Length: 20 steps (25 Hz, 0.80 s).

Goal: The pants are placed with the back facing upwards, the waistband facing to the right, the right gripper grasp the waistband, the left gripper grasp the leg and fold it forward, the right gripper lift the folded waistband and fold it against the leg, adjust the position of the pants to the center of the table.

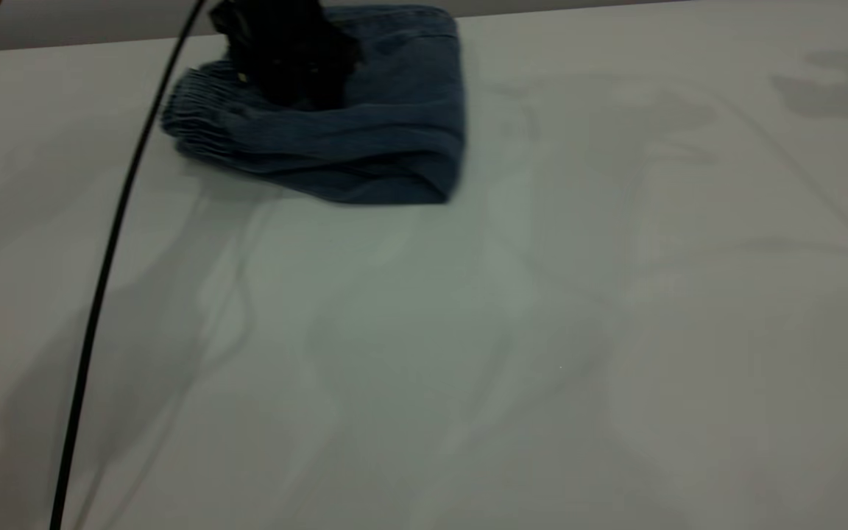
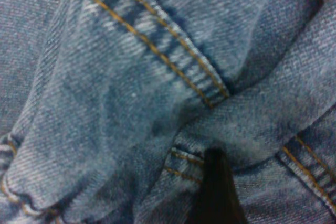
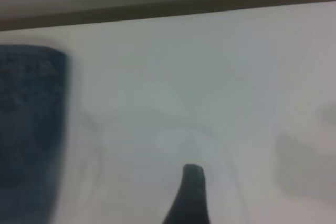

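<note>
The pants [image 1: 387, 125] lie folded into a thick blue denim bundle at the far left of the table [image 1: 542, 331], close to its back edge. The gathered waistband [image 1: 196, 110] forms the bundle's left end. My left gripper [image 1: 288, 55] rests down on top of the bundle; the left wrist view is filled with denim and orange seams [image 2: 152, 45]. The printed leg is hidden. My right gripper [image 3: 236, 195] hangs open over bare table to the right of the pants [image 3: 31, 129], holding nothing, and only one fingertip [image 3: 192, 177] shows.
A black cable [image 1: 111, 250] from the left arm curves down across the left side of the table. The table's back edge [image 3: 157, 11] runs just behind the pants. Bare tabletop stretches to the right and toward the front.
</note>
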Tool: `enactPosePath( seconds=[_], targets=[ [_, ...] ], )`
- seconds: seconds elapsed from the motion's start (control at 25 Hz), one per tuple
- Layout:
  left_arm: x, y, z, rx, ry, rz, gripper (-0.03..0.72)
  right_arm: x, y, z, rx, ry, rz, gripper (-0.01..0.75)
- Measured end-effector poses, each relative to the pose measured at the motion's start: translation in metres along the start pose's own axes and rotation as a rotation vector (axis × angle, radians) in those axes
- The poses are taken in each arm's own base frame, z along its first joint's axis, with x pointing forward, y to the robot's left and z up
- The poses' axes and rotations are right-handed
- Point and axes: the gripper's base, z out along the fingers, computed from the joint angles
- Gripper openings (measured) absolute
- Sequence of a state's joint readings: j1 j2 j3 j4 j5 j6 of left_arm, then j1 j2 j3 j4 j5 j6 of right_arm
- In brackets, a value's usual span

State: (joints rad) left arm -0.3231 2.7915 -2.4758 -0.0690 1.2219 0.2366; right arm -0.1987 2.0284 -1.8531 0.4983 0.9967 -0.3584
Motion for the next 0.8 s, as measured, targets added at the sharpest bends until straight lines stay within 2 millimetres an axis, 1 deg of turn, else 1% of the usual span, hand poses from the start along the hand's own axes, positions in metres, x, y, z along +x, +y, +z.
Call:
enactPosePath(
  seconds=[0.16, 0.28, 0.36, 0.48, 0.56, 0.64, 0.72, 0.8],
  targets=[
    [-0.005, -0.020, -0.005, 0.014, -0.005, 0.017, 0.485, 0.000, 0.000, 0.000, 0.001, -0.002, -0.001, 0.573],
    [-0.009, -0.040, -0.011, 0.025, -0.014, 0.004, 0.484, 0.000, 0.000, 0.000, 0.001, -0.003, -0.001, 0.573],
    [-0.012, -0.055, -0.018, 0.036, -0.025, 0.007, 0.475, 0.000, 0.000, -0.001, 0.001, -0.005, -0.002, 0.573],
    [-0.017, -0.074, -0.036, 0.009, -0.056, 0.053, 0.456, -0.001, 0.000, -0.001, 0.001, -0.005, -0.002, 0.573],
    [-0.020, -0.080, -0.049, -0.022, -0.080, 0.078, 0.449, 0.000, 0.000, -0.001, 0.001, -0.004, -0.002, 0.573],
    [-0.022, -0.082, -0.060, -0.046, -0.101, 0.091, 0.447, 0.000, 0.000, -0.001, 0.001, -0.004, -0.002, 0.573],
    [-0.023, -0.078, -0.069, -0.092, -0.113, 0.125, 0.447, 0.000, 0.001, -0.001, 0.001, -0.005, -0.002, 0.573],
    [-0.024, -0.074, -0.073, -0.140, -0.116, 0.190, 0.447, 0.000, 0.000, -0.001, 0.002, -0.004, -0.004, 0.573]
  ],
)
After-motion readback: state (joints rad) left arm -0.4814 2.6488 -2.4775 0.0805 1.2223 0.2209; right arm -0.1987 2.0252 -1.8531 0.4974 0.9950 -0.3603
